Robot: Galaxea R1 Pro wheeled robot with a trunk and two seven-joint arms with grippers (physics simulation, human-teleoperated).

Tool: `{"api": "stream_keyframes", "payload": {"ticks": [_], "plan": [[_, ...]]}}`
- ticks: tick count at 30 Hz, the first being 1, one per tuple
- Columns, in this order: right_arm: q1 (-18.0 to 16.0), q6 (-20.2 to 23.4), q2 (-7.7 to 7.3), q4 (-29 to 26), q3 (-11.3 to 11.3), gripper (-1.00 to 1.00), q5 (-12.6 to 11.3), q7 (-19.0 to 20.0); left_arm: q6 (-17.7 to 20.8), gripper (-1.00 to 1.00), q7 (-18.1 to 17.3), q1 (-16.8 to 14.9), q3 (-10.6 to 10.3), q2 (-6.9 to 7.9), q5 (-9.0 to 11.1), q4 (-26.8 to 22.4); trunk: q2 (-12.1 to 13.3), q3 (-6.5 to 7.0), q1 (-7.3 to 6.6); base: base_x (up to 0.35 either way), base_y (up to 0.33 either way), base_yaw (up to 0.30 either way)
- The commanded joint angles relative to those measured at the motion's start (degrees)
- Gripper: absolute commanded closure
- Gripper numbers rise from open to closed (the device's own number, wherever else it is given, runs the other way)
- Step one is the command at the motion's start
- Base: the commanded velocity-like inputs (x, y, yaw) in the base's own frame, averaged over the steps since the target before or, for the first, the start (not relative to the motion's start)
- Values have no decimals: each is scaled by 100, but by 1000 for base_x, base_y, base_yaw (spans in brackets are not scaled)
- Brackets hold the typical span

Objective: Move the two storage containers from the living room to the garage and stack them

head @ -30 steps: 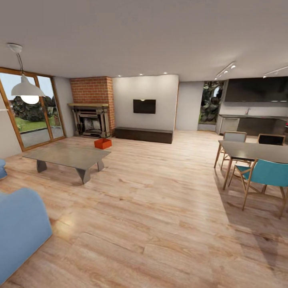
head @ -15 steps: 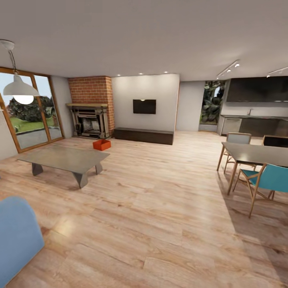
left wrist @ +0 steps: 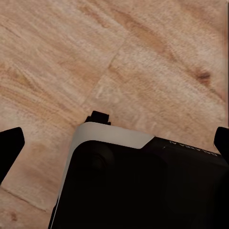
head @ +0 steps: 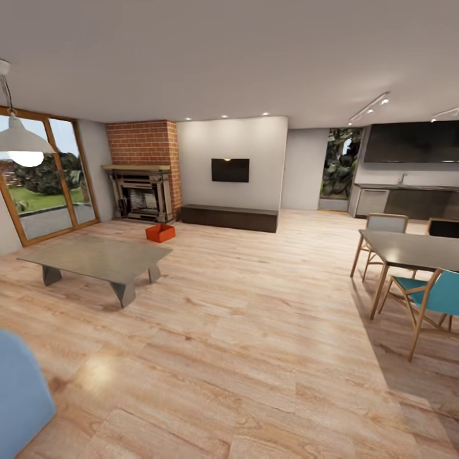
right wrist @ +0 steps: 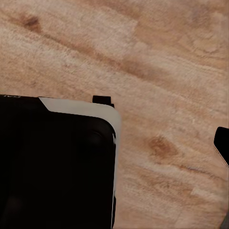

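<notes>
Left gripper (left wrist: 114, 143): in my left wrist view I see dark fingertips at both side edges of the frame with bare wood planks between them, so I read it as spread wide and holding nothing.
Right gripper: in the right wrist view one dark fingertip (right wrist: 222, 145) shows at the right edge; the other is out of frame, so I cannot tell how it stands.
Robot base: its black and white body (right wrist: 57, 162) fills the lower part of both wrist frames, over the wood-plank floor (head: 255, 331).
Storage container: one red-orange bin (head: 160, 233) sits on the planks left of centre in the head view, just in front of the brick fireplace (head: 143, 171) and beyond the far corner of the low coffee table (head: 95, 258). I cannot make out a second one from here.
Step in hand: I judge I am driving toward that bin.
Doing it well: I would steer right of the coffee table, keep well apart from the dining table (head: 414, 252) and its chairs at the right edge, and stop facing the bin squarely so both arms can reach its short sides.
</notes>
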Motion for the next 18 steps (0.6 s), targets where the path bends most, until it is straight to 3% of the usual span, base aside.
{"api": "stream_keyframes", "payload": {"ticks": [1, 18], "plan": [[-8, -34, 2, 18, 49, -100, -56, -3, -20, -100, 9, -5, 43, -2, 10, 4, -7, -9, 5, 334, 0, 0], [-8, -34, 2, 18, 49, -100, -56, -3, -20, -100, 9, -5, 43, -2, 10, 4, -7, -9, 5, 334, 0, 0]]}}
